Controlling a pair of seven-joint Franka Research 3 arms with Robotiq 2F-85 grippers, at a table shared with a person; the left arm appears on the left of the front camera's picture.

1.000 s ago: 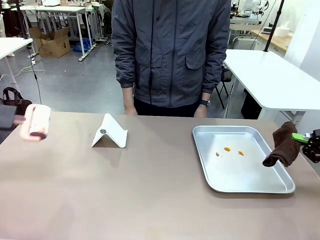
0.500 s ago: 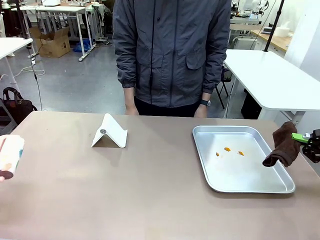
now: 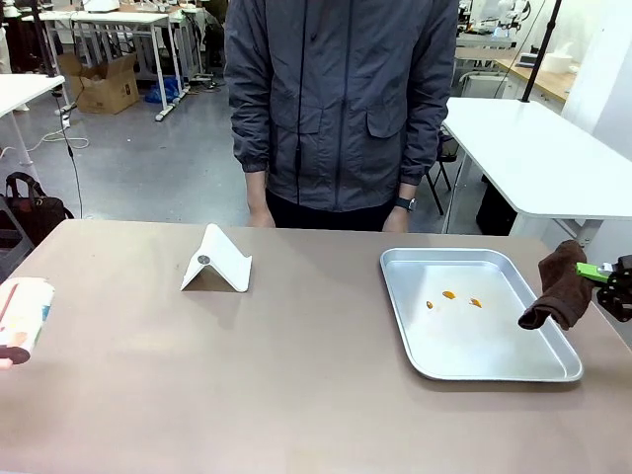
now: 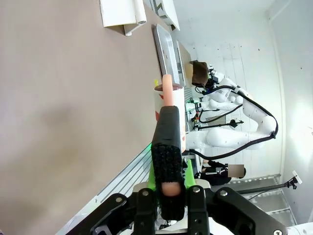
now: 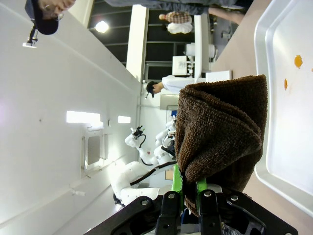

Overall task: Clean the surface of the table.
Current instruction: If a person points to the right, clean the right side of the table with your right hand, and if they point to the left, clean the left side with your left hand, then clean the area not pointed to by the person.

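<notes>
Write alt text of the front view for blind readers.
The right pincer, shut, holds a brown cloth by a silver tray with orange bits on a brown table. Farther left are a white folded stand and a pale roller; a person stands opposite.

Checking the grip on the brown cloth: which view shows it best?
The right wrist view: the brown cloth is close up, pinched between the fingers. Front view: small, by the tray. Left wrist: tiny, far off.
</notes>
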